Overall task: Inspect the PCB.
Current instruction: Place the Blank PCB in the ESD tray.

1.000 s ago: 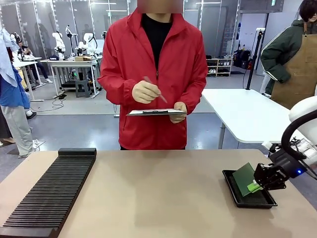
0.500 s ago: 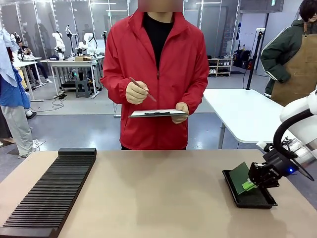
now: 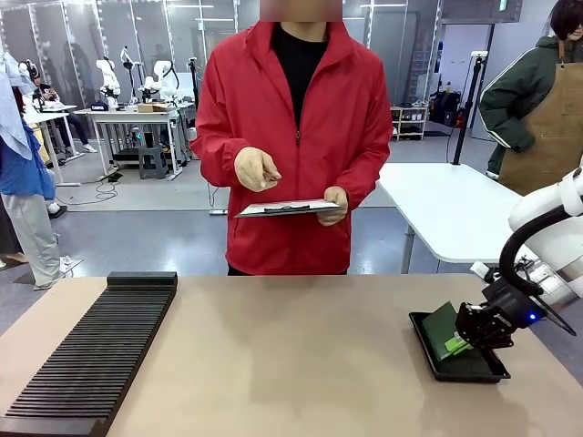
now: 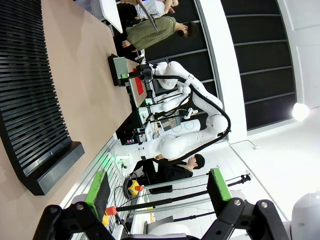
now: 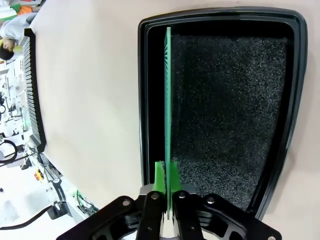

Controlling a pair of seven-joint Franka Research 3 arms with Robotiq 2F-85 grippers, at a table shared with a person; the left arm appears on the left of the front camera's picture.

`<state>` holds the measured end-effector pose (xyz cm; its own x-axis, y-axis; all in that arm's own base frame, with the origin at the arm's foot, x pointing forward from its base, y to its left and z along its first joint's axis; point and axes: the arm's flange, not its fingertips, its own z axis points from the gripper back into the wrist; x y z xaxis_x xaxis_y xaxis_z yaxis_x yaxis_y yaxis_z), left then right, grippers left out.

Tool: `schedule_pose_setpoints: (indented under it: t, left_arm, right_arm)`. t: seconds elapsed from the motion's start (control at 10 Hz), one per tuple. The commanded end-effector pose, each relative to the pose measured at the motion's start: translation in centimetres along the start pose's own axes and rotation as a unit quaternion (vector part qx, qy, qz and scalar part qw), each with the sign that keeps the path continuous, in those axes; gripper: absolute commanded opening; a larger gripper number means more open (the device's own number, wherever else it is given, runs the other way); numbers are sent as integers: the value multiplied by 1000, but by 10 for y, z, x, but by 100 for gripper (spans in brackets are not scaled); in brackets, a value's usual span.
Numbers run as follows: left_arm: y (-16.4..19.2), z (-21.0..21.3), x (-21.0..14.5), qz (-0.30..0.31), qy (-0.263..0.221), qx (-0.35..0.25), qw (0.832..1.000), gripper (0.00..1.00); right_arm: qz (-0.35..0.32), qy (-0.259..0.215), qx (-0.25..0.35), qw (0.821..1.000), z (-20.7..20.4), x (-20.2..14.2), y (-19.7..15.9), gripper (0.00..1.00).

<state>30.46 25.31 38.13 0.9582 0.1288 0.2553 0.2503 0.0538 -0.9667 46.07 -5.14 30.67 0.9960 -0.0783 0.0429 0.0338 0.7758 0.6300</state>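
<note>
PCB point(image 5: 167, 90) was held on edge over the black tray point(image 3: 428, 348), clamped by the right gripper point(image 5: 167, 175); setting it down in the tray was judged best. Left gripper point(image 4: 157, 187) stood apart.

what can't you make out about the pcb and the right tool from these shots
- Thin green circuit board: right wrist view is edge-on, faces unseen; front view too small for components.
- Right tool: front view, its green pads are in view; whether they clamp the board is unclear.
- Small black foam-lined tray: front view, far right corner hidden behind the tool.
</note>
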Motion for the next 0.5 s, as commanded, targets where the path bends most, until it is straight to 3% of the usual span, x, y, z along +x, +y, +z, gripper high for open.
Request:
schedule_pose_setpoints:
  t: [0.0, 0.3, 0.4]
  left_arm:
    - [-3, 0, 0, 0, 3, 3, 1000, 100]
    - [-3, 0, 0, 0, 3, 3, 1000, 100]
    - [-3, 0, 0, 0, 3, 3, 1000, 100]
  right_arm:
    - [-16, -9, -10, 1000, -3, -5, 9, 35]
    - [-25, -17, -19, 999, 1, -13, 17, 87]
    - [-18, -26, -35, 999, 4, -16, 21, 100]
